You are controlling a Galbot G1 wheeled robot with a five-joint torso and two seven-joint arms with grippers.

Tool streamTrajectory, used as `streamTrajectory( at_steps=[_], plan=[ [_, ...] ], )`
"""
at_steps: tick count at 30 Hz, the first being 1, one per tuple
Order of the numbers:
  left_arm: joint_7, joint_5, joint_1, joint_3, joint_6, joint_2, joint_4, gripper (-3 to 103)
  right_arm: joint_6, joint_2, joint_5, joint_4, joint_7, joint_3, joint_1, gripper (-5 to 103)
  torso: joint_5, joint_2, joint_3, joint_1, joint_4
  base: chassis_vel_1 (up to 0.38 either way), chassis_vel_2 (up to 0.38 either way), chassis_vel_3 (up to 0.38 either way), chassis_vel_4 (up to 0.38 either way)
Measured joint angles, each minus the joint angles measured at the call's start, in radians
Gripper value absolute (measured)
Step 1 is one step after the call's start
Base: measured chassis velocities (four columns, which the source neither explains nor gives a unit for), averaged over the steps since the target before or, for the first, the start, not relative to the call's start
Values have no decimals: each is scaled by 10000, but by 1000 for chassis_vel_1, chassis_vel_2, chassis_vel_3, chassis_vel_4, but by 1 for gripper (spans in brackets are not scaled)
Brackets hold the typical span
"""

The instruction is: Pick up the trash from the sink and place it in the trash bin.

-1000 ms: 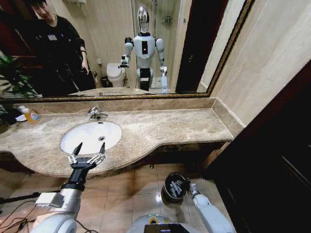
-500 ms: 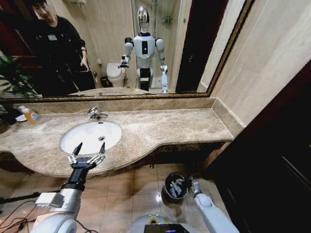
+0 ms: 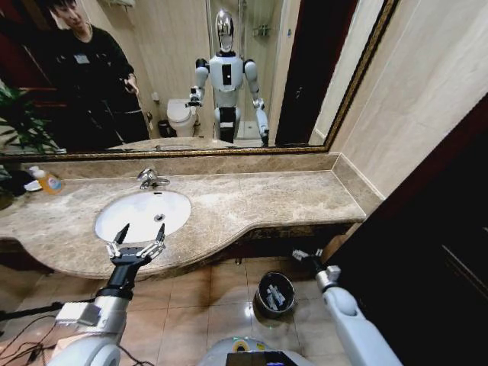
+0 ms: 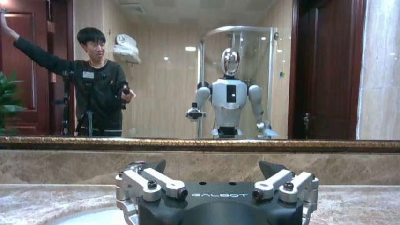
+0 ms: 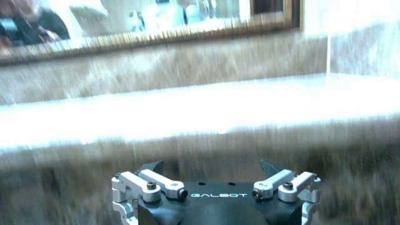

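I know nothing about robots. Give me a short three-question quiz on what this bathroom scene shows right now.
1. True or false: the sink holds trash.
2. Where are the white items? A) countertop B) trash bin C) floor
3. Which gripper is at the sink's front rim with its jaws spread?

Key:
1. False; the basin looks bare.
2. B.
3. The left gripper; the right gripper is raised near the counter edge, beyond the bin.
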Motion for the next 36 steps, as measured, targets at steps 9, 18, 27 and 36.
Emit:
streamTrajectory(
  at_steps=[9,18,27,36],
  plan=[
    [0,0,-1,0,0,0,-1,100,-1224,-750,1368,2610,-98,900,-377,100,2,0,0,1,1,0,0,0,0],
    [1,0,0,0,0,0,0,100,-1076,-2469,2662,3238,-97,720,-646,100,2,0,0,1,1,0,0,0,0],
    [0,0,0,0,0,0,0,100,-1418,-2950,3086,3329,275,663,-466,100,2,-1,0,1,1,0,0,0,0],
    [0,0,0,0,0,0,0,100,-1626,-2646,2509,3557,796,537,-410,100,-2,-1,0,0,0,0,0,0,0]
  ],
)
